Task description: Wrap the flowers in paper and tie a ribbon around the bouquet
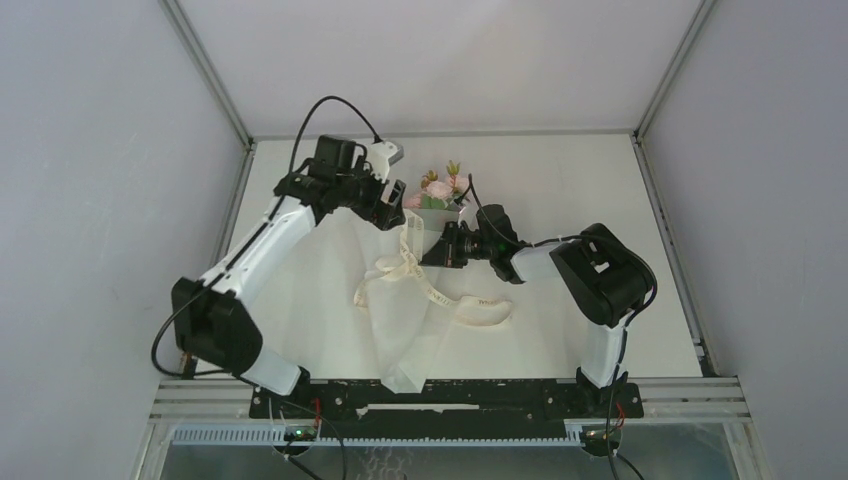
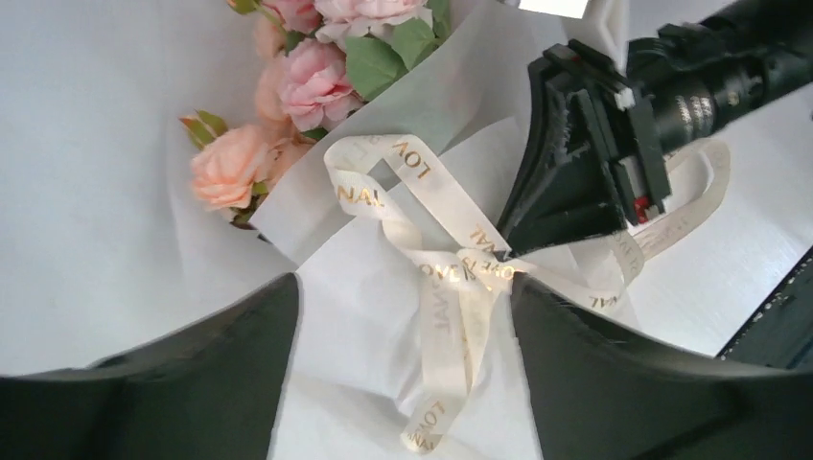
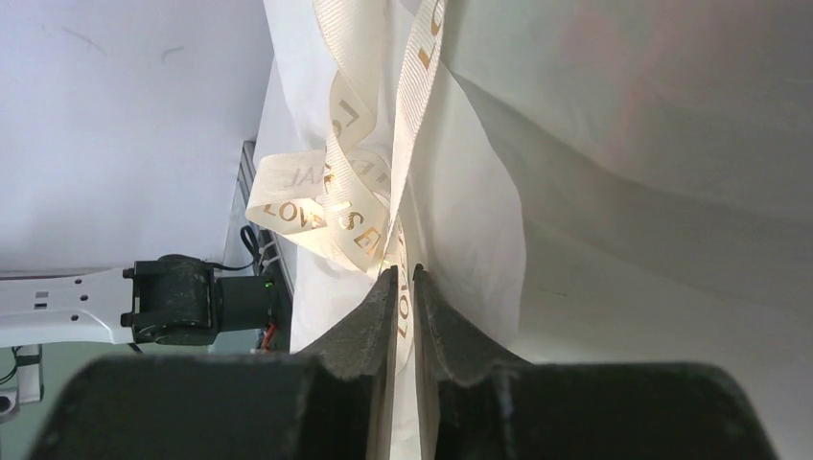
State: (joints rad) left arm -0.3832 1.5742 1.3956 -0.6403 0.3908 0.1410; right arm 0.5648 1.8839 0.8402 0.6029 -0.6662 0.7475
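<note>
Nearest, the paper [image 1: 320, 300] tapers toward the arm bases. Midway, the right gripper [image 3: 403, 273] pinches one ribbon [image 2: 460, 264] tail, probably to hold tension on the knot. The left gripper [image 2: 405, 283] stands spread wide well above that knot, grasping nothing. Gold print reads "LOVE". Farthest, the flowers [image 2: 312, 81] protrude from the bouquet [image 1: 400, 340], which lies mid-table.

White arms [image 1: 268, 243] with black joints [image 1: 215, 325], black cables [image 1: 322, 103], dark fingers [image 2: 192, 383].
</note>
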